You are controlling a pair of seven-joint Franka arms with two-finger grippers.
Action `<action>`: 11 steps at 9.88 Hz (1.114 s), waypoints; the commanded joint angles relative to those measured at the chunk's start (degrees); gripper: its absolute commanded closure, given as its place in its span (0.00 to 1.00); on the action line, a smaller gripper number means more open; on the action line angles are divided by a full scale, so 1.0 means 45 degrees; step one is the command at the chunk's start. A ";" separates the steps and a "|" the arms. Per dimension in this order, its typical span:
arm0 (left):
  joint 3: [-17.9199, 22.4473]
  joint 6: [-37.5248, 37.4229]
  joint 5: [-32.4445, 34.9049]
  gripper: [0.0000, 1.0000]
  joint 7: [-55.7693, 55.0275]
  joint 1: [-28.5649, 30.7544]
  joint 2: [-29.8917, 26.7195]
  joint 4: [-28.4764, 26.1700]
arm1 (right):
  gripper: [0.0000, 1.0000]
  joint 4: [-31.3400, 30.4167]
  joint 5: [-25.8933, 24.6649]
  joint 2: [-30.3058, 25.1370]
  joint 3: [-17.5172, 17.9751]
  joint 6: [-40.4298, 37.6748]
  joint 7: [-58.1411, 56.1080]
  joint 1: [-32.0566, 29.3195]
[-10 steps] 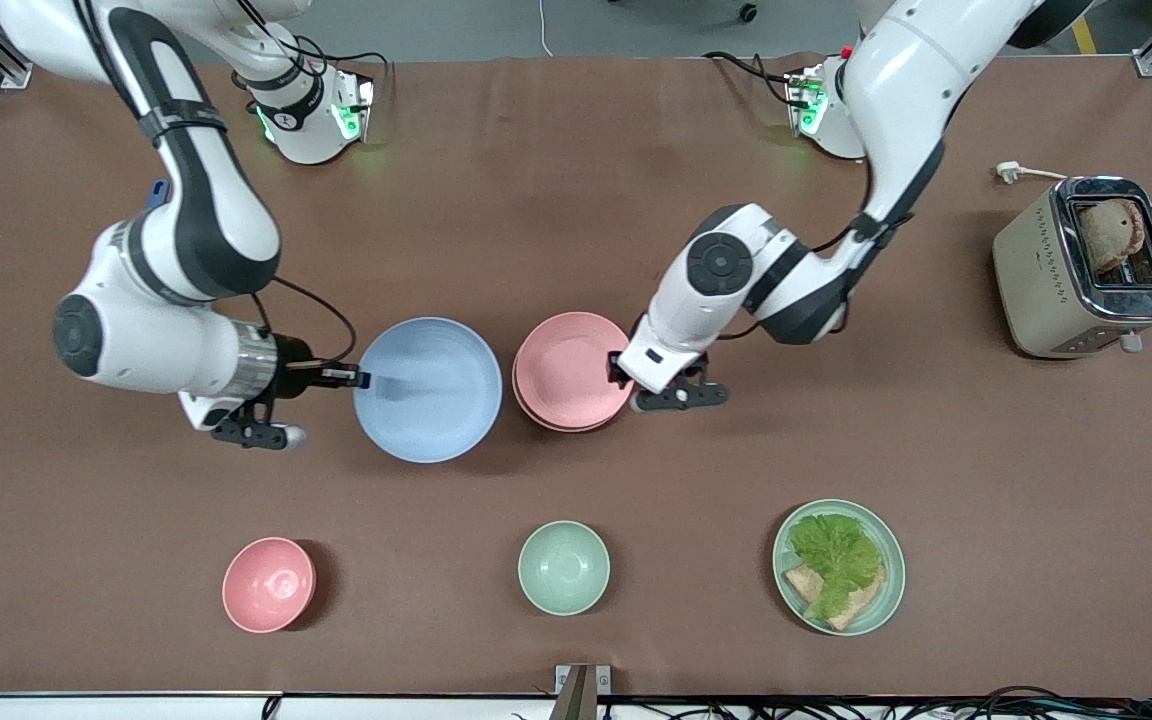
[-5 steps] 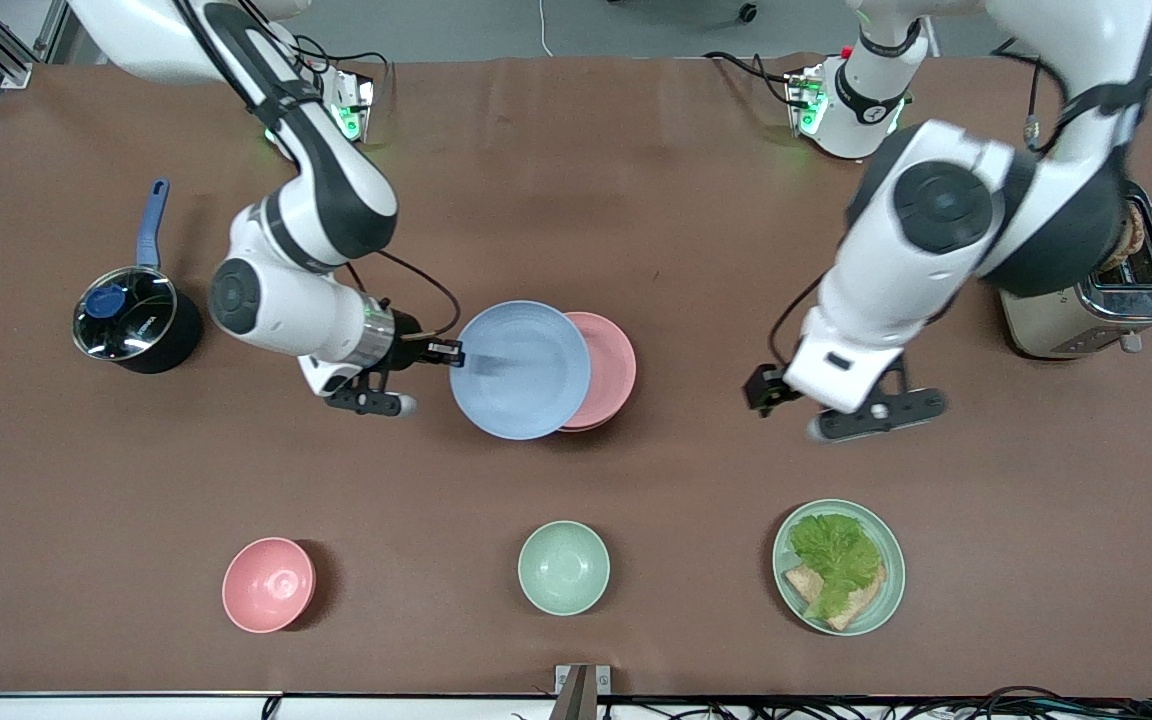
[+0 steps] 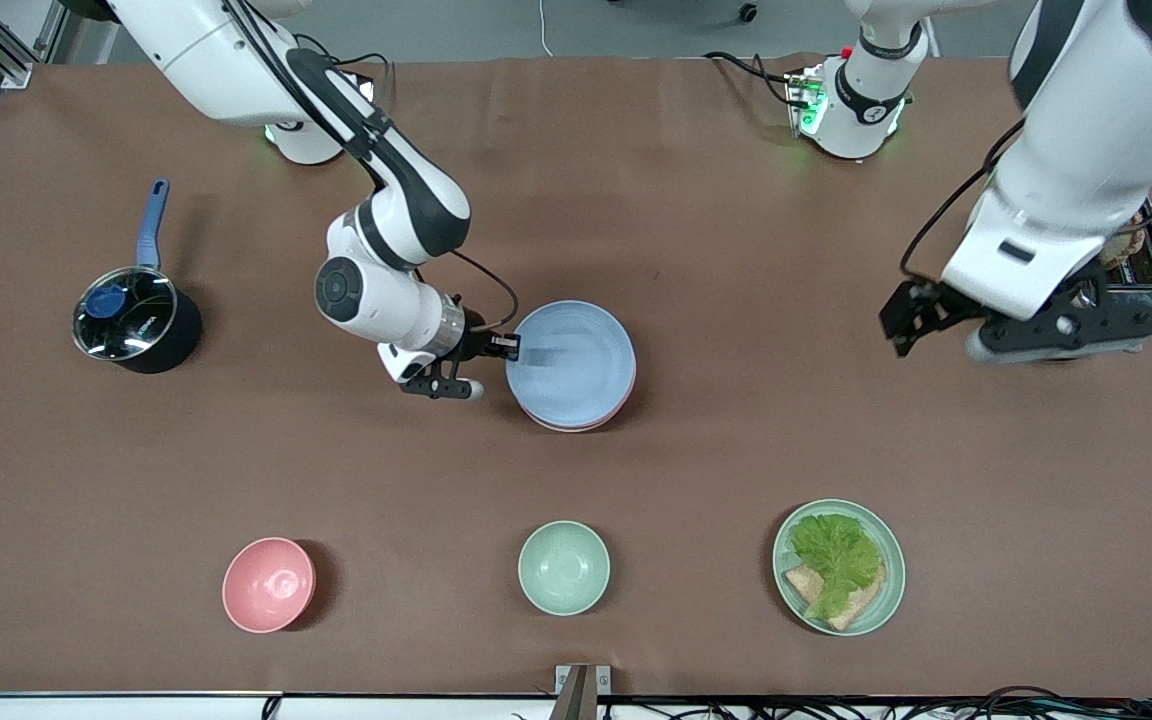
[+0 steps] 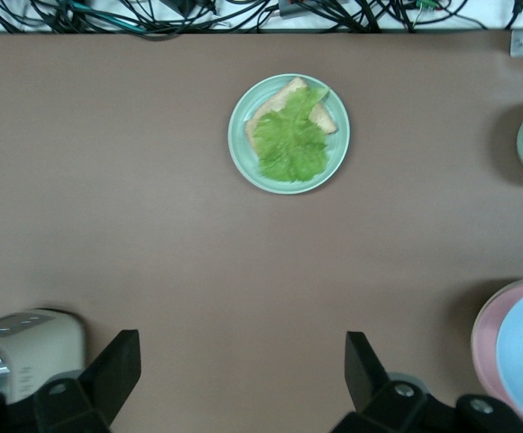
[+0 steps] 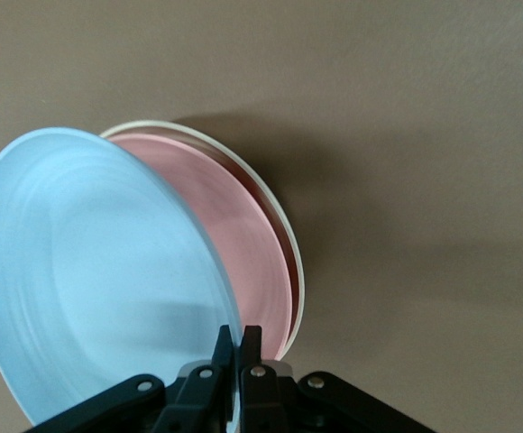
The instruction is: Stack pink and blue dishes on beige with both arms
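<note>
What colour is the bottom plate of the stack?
Cream-beige: only the rim of the bottom plate shows under the pink plate, best in the right wrist view.

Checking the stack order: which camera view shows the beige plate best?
The right wrist view: the beige plate shows as a cream rim under the pink plate, below the held blue plate. The front view hides it under the blue plate; the left wrist view shows only a thin rim of it.

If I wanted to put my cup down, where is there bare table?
Bare brown table between the round mint-green bowl and the light blue plate held over the plate stack; also toward the arm bases. Crowded there: the right gripper grips that plate's rim.
</note>
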 commanded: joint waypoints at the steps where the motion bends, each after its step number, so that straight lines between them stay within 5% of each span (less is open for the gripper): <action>1: 0.2034 -0.0905 -0.0919 0.00 0.1882 -0.0868 -0.1248 -0.0991 | 0.97 -0.0296 -0.0203 -0.0041 0.0140 0.0374 0.0352 -0.0045; 4: 0.4206 -0.1377 -0.2755 0.00 0.2647 -0.1378 -0.2598 -0.1909 | 0.92 -0.0316 -0.0203 0.0484 0.0140 0.1037 0.0352 0.0227; 5: 0.4271 -0.1649 -0.2836 0.00 0.2882 -0.1400 -0.2659 -0.1969 | 0.87 -0.0316 -0.0222 0.0525 0.0140 0.1097 0.0314 0.0228; 7: 0.4214 -0.1769 -0.2876 0.00 0.2846 -0.1323 -0.2640 -0.2125 | 0.64 -0.0297 -0.0203 0.0487 0.0140 0.1021 0.0255 0.0112; 9: 0.4174 -0.1769 -0.2857 0.00 0.2904 -0.1322 -0.2563 -0.2067 | 0.12 -0.0297 -0.0222 -0.0153 0.0082 0.0806 0.0235 -0.0083; 10: 0.4155 -0.1769 -0.2857 0.00 0.2904 -0.1342 -0.2562 -0.2047 | 0.00 -0.0297 -0.0416 -0.0777 -0.0015 0.0592 0.0235 -0.0277; 11: 0.4154 -0.1789 -0.2857 0.00 0.2885 -0.1342 -0.2581 -0.2067 | 0.00 -0.0297 -0.1037 -0.1557 -0.0171 -0.0203 0.0235 -0.0705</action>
